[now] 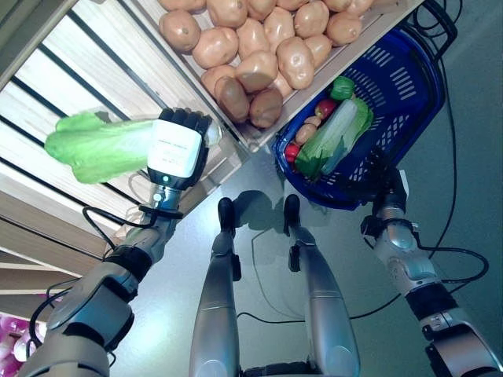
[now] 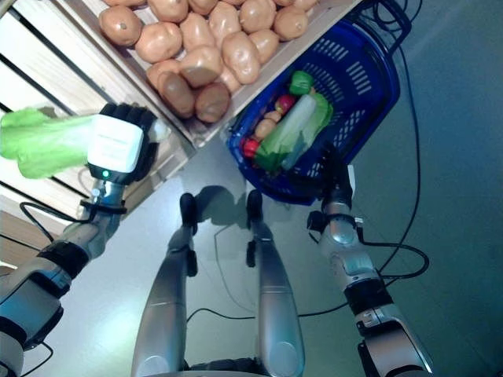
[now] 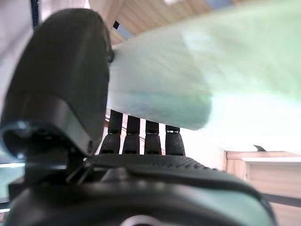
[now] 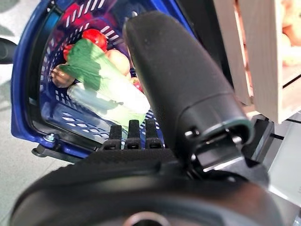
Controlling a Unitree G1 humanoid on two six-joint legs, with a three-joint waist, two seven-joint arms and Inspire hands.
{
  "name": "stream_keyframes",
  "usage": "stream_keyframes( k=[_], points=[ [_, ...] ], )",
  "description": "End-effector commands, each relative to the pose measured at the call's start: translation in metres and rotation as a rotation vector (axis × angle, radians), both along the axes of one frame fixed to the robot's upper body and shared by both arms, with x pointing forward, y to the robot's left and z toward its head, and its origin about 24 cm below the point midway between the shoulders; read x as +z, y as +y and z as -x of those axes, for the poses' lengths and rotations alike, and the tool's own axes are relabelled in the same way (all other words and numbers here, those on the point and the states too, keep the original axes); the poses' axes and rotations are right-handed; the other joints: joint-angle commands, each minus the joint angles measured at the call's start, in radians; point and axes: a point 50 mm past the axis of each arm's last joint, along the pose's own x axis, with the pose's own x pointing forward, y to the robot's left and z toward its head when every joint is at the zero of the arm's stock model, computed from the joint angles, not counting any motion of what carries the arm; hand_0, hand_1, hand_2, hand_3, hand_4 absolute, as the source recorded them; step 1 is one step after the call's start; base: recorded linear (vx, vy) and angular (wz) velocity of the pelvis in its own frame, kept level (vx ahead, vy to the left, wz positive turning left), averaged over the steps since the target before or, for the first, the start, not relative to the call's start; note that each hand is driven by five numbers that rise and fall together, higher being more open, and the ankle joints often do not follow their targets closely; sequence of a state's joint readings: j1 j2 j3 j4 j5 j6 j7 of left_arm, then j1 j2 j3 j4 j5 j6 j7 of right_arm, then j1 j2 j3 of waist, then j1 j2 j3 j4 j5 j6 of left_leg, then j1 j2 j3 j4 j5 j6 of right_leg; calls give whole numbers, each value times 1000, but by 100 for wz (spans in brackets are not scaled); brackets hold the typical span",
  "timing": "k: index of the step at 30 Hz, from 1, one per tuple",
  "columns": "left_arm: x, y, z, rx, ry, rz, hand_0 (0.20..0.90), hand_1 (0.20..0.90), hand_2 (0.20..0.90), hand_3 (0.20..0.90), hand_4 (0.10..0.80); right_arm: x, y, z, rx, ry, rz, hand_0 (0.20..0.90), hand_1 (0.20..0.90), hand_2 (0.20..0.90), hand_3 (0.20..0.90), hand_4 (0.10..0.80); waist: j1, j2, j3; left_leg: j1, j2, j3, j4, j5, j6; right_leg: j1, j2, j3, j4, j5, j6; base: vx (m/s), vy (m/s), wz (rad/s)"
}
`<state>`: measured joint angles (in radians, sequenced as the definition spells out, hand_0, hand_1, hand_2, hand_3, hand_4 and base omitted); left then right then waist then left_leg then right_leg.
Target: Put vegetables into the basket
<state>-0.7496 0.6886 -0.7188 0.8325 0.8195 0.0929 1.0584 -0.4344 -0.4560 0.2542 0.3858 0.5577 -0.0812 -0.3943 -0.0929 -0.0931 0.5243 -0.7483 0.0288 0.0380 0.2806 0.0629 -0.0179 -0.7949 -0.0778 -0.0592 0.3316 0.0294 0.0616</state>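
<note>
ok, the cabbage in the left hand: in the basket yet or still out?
Out. The left hand grips the cabbage over the wooden shelves, away from the blue basket, which already holds another cabbage.

Basket [image 1: 409, 86] lies under right hand [image 4: 141, 136] fingers, apparently.

A blue plastic basket with slotted walls [image 1: 409, 86] is seen, faintly glossy. The pale slatted wooden crate [image 1: 141, 47] appears matt and smooth-planed. Glossy, smooth-skinned brown potatoes [image 1: 267, 39] are shown, and a smooth, waxy-looking light green leafy cabbage [image 1: 98, 145].
</note>
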Motion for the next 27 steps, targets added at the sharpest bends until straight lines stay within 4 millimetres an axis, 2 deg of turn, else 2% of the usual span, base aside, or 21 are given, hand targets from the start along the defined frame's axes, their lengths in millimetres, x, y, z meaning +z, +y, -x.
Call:
stream_keyframes(
  k=[1,9,16,22,25,26,27],
  points=[
    [28,5,-1,-18,-181,88,300,300,300,300,400,26,-13,7,-41,-159,19,900,900,900,900,800,0,18,-4,49,-10,-3,-36,31,-17,119,27,-37,-69,44,-21,19,9,-4],
    [15,8,19,-98,-276,186,300,300,300,300,400,10,-13,17,-39,-114,-2,900,900,900,900,800,29,35,-5,195,-15,-9,-129,52,-23,280,-8,-75,-144,48,-8,49,-1,-4],
    [-17,-2,52,-194,-276,275,300,300,300,300,400,-13,-15,39,-44,-58,-22,900,900,900,900,800,70,66,-77,313,-22,-30,-229,68,-20,405,-43,-120,-217,48,7,99,-32,3],
    [-26,-8,76,-307,-269,386,300,300,300,300,400,-33,-17,56,-45,1,-51,900,900,900,900,800,97,85,-149,397,-17,-47,-301,82,-25,503,-51,-142,-266,44,12,114,-41,8],
    [-25,-16,90,-426,-217,565,300,300,300,300,400,-39,-13,64,-3,19,-43,900,900,900,900,800,111,94,-205,459,-18,-61,-316,74,-25,574,-54,-151,-292,37,11,149,-39,22],
    [-24,-17,91,-435,-210,578,300,300,300,300,400,-39,-12,65,-1,23,-44,900,900,900,900,800,111,94,-209,465,-19,-62,-316,72,-25,580,-55,-153,-294,37,11,141,-13,19],
    [-22,-23,96,-498,-180,672,300,300,300,300,400,-41,-10,67,24,28,-46,900,900,900,900,800,117,94,-229,495,-21,-66,-315,61,-23,611,-58,-158,-301,33,10,139,-2,8]
  ],
)
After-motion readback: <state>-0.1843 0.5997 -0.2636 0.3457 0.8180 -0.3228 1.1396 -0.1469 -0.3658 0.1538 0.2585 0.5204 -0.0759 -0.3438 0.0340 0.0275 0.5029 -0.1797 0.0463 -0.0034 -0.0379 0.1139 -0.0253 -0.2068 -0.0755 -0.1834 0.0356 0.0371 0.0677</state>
